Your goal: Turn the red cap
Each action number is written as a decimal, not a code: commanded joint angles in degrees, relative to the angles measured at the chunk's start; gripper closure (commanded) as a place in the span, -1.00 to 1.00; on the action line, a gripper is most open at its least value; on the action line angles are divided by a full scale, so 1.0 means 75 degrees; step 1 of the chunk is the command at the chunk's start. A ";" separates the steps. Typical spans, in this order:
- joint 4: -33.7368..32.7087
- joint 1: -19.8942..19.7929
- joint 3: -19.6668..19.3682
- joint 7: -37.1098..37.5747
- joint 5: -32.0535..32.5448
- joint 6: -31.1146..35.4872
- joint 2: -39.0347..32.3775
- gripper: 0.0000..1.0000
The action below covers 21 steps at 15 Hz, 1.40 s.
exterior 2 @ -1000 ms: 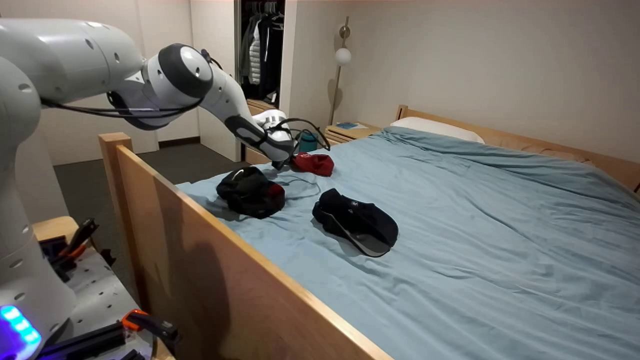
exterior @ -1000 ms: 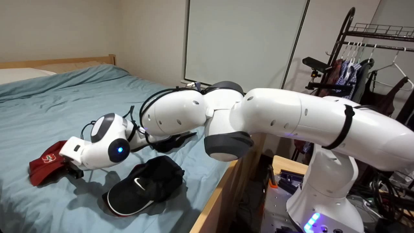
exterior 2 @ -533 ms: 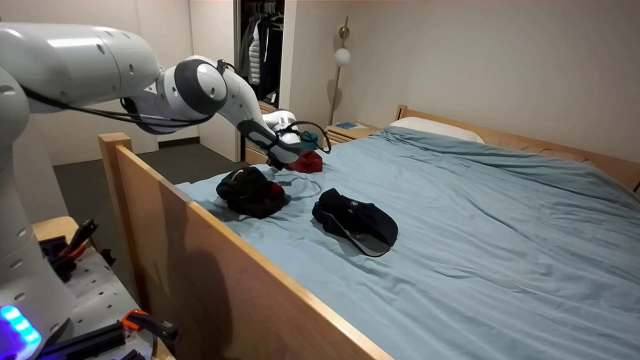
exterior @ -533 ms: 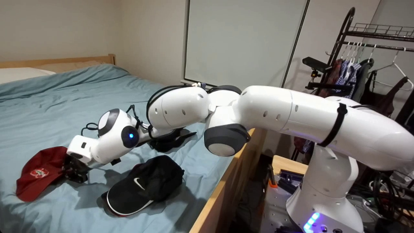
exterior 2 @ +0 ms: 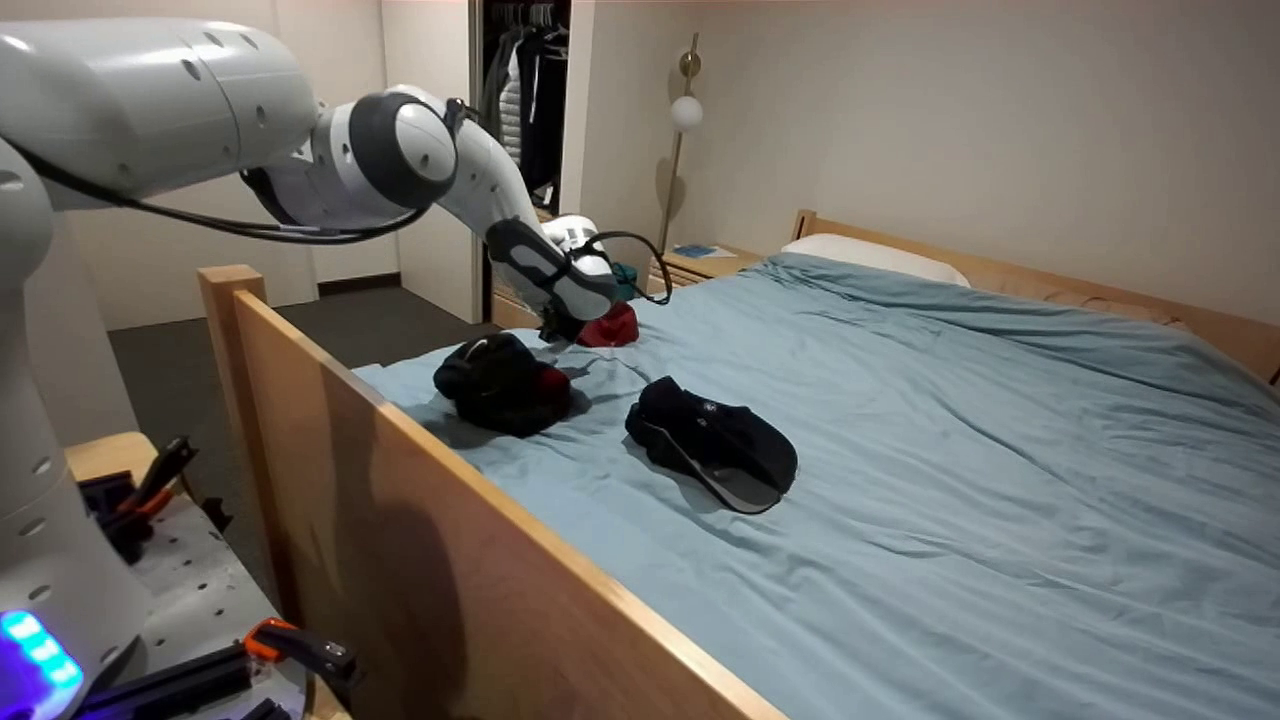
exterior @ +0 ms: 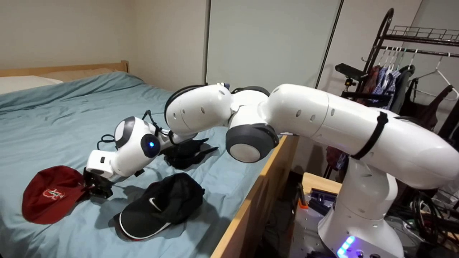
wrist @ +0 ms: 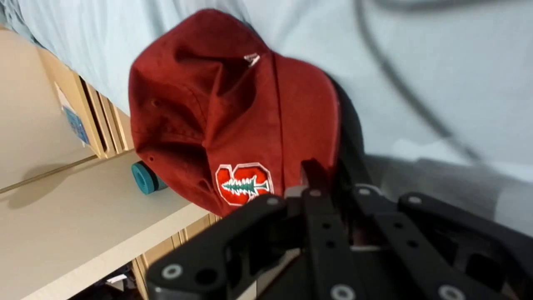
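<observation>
The red cap (exterior: 53, 196) with a white-edged tree logo shows at the left of the bed in an exterior view. It is partly hidden behind the arm in an exterior view (exterior 2: 612, 326). In the wrist view the cap (wrist: 245, 125) has its crown dented on the left and its brim on the right. My gripper (wrist: 333, 173) has its jaws close together around the brim edge, one finger on the red upper side and one on the dark underside. In an exterior view my gripper (exterior: 87, 189) meets the cap's right edge, low over the bed.
A black cap (exterior: 161, 206) with a white swoosh lies close to the right of the gripper. Another dark cap (exterior 2: 710, 440) lies further up the bed. The wooden footboard (exterior 2: 480, 520) stands between base and bed. A nightstand (exterior 2: 715, 263) is beyond.
My gripper has moved right, toward the black cap, in an exterior view. The red cap has moved with it and swung round, its crown now left and its logo lower.
</observation>
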<state>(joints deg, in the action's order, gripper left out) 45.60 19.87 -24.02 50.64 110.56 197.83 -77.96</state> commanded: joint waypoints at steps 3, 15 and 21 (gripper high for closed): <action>0.2479 0.0546 -0.0980 0.1543 0.0117 -0.0638 0.1242 -0.02; 0.5828 0.2088 -0.3214 0.5879 0.0514 0.0062 0.2450 -1.00; 0.6796 0.1749 -0.3041 0.7648 0.1433 0.0061 0.3822 -1.00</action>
<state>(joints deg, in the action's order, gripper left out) 91.09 33.99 -47.91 102.73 116.89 198.29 -56.55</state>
